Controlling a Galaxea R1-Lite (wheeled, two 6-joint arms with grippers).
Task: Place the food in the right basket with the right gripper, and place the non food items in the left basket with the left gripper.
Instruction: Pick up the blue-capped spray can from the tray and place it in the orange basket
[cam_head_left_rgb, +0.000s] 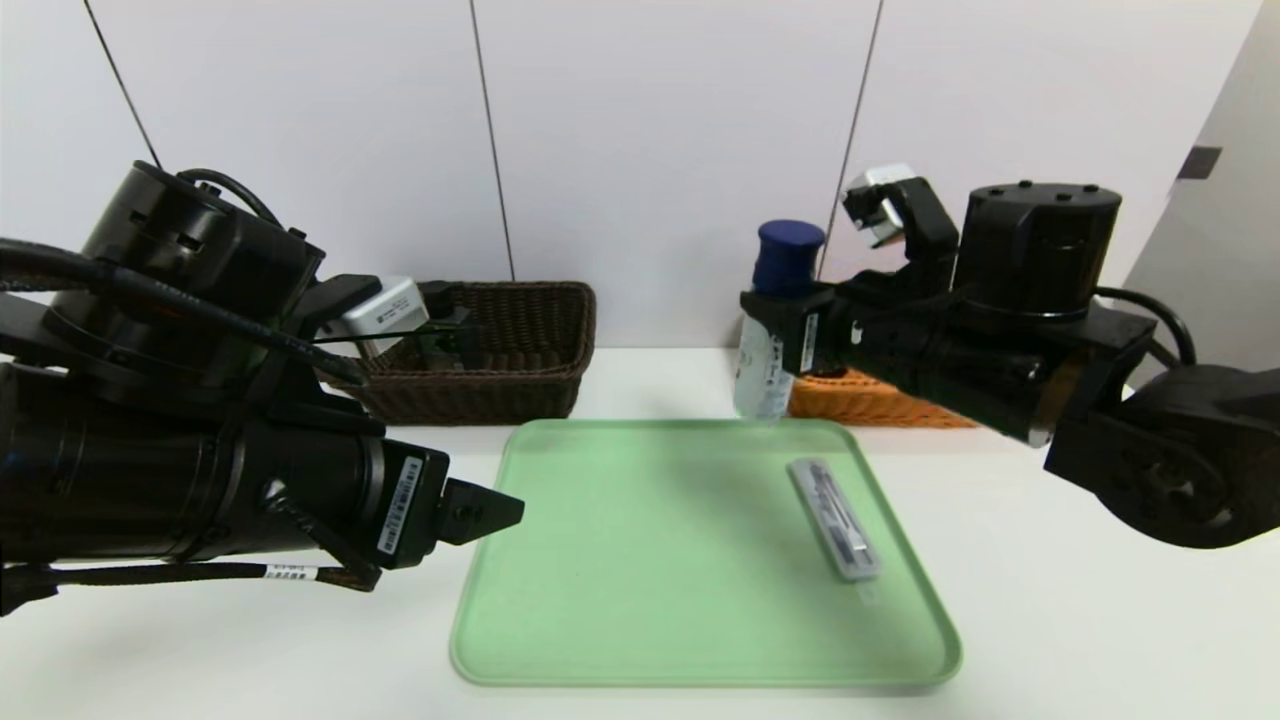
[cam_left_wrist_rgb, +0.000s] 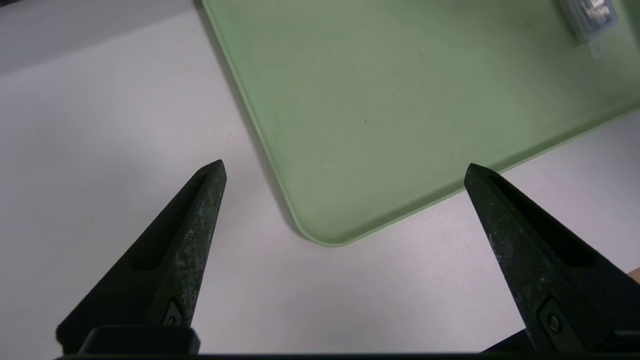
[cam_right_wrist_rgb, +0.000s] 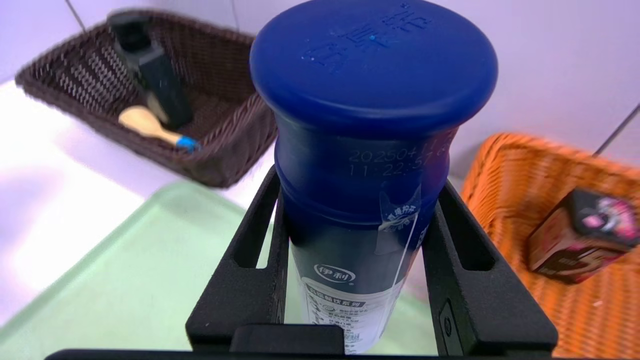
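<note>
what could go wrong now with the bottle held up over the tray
1. The right end effector grips the tall bottle just under its blue cap, so the body hanging below could swing or slip on the way to the orange basket.
2. The small dark box already sits in that basket; the bottle might land on it and topple.
3. The clear case lies nearby on the green tray.
</note>
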